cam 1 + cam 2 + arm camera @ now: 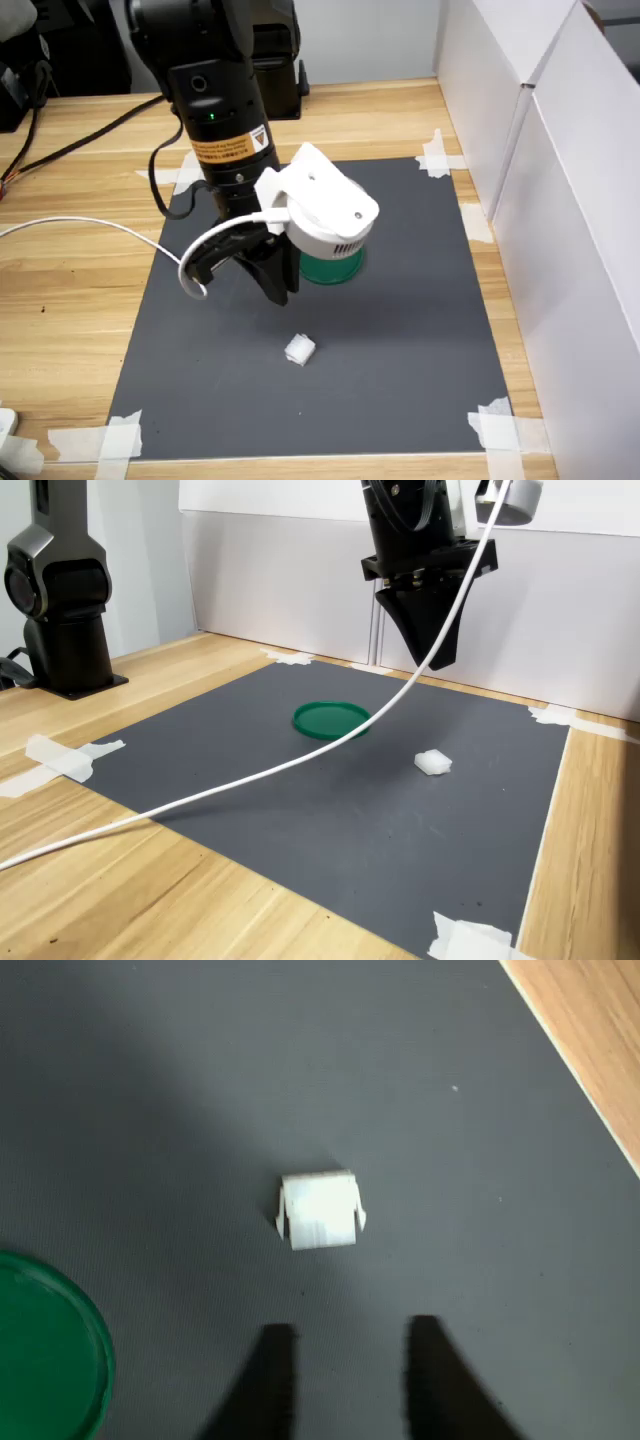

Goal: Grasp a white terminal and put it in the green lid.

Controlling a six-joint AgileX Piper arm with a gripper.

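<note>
— On the grey mat point(400, 380), where is the white terminal point(299, 350)?
— Lying free, bare mat all round, apart from the green lid point(331, 719).
— And the gripper point(342, 1385)?
— Raised above it, jaws parted, gripping nothing; the mat's edge is well off.

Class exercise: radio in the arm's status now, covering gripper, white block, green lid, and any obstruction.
Gripper open, above the mat, empty. White block lies loose on mat, apart from green lid. Nothing between them.
</note>
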